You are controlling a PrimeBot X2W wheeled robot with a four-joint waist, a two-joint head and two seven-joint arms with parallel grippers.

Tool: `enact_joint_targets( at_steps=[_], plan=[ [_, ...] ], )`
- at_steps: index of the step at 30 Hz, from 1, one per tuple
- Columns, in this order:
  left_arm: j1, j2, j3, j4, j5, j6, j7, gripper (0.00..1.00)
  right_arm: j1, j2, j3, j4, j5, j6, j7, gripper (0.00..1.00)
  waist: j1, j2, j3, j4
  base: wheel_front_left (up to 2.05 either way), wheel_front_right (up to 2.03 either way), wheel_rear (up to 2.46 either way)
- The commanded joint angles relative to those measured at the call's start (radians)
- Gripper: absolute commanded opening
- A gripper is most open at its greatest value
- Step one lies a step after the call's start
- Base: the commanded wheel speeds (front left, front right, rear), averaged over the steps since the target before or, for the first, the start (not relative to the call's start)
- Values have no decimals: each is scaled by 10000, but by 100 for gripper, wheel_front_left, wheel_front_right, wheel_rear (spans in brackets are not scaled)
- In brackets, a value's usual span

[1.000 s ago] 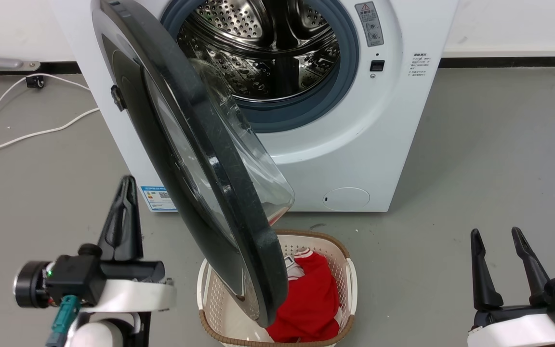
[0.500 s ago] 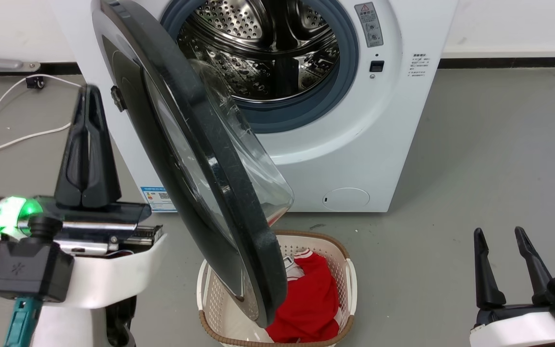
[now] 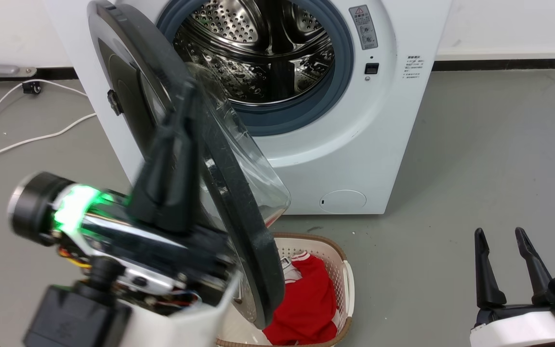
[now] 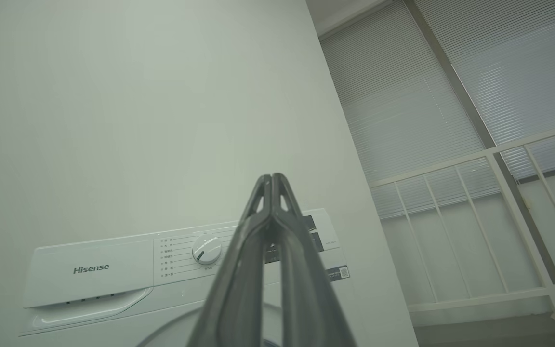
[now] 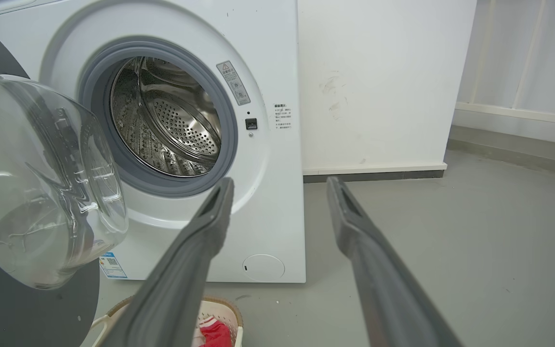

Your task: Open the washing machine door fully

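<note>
Half the swing is waiting, I judge: the washing machine door is standing ajar above the basket. My left gripper, pinched shut on nothing, is pointing up across its rim; my right gripper is gaping, empty. Next: nudging it wider.

The washing machine stands far and centre, its back to the wall; the washing machine door hangs from its left edge, swung out toward the near side; a basket sits on the floor just before the machine, under the door's near rim, with a garment in it; a cable lies on the floor to the left; the left gripper is near left, before the door's left face, contact unclear; the right gripper is near right, well apart from the machine.
</note>
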Motion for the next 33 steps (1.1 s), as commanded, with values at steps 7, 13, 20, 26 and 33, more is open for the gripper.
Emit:
enact_joint_targets(
  at_steps=[7,13,20,26,33],
  plan=[
    [1065,14,-1420,-5,-629,-158,841,0,99,28,69,53,75,-3,11,100,0,0,-62,42,0,0,0],
    [2231,164,-2337,565,-1062,-209,1500,0,148,28,110,76,101,-3,36,100,0,0,-99,40,0,0,0],
    [3512,405,-3017,1580,-1121,-113,1829,0,140,28,232,177,163,-3,30,100,0,0,-117,-33,0,0,0],
    [4087,586,-3305,2379,-896,57,1909,0,136,28,228,207,223,-3,39,100,0,0,-101,-36,0,0,0],
    [3776,423,-3145,3272,-967,280,1540,0,79,28,291,241,273,-3,68,100,0,0,-61,-67,0,0,0]
  ],
)
